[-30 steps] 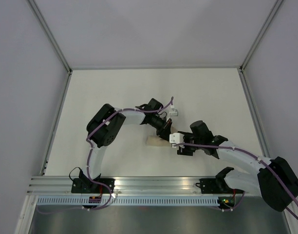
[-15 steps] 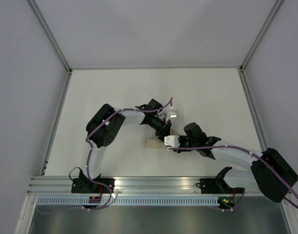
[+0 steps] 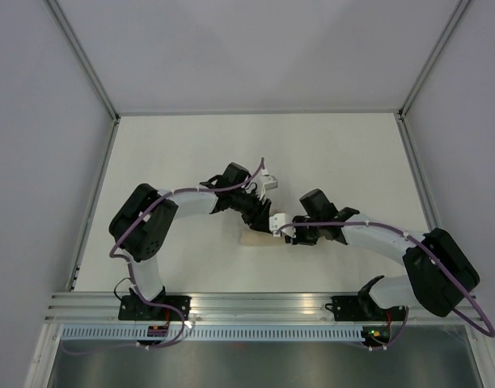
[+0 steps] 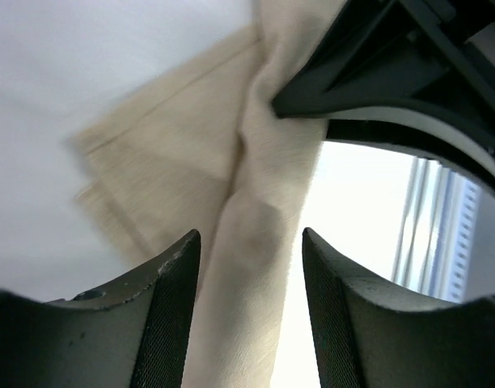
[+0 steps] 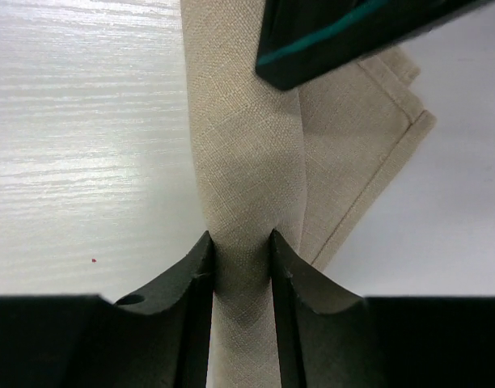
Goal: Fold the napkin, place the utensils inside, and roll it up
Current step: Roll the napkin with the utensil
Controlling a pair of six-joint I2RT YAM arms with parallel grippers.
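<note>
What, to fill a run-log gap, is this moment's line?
napkin: partly rolled | right gripper: shut on napkin | left gripper: open, straddling napkin

Beige napkin (image 3: 254,236), rolled into a narrow bundle, lies on the white desk (image 3: 175,153), one hemmed corner loose.

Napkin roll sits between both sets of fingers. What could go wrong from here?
Only the right fingers pinch the napkin; the left fingers stand open around it, so its loose layers could unroll. Both arms' fingers crowd one spot and could collide. No fork shows, so whether it is inside cannot be checked.
</note>
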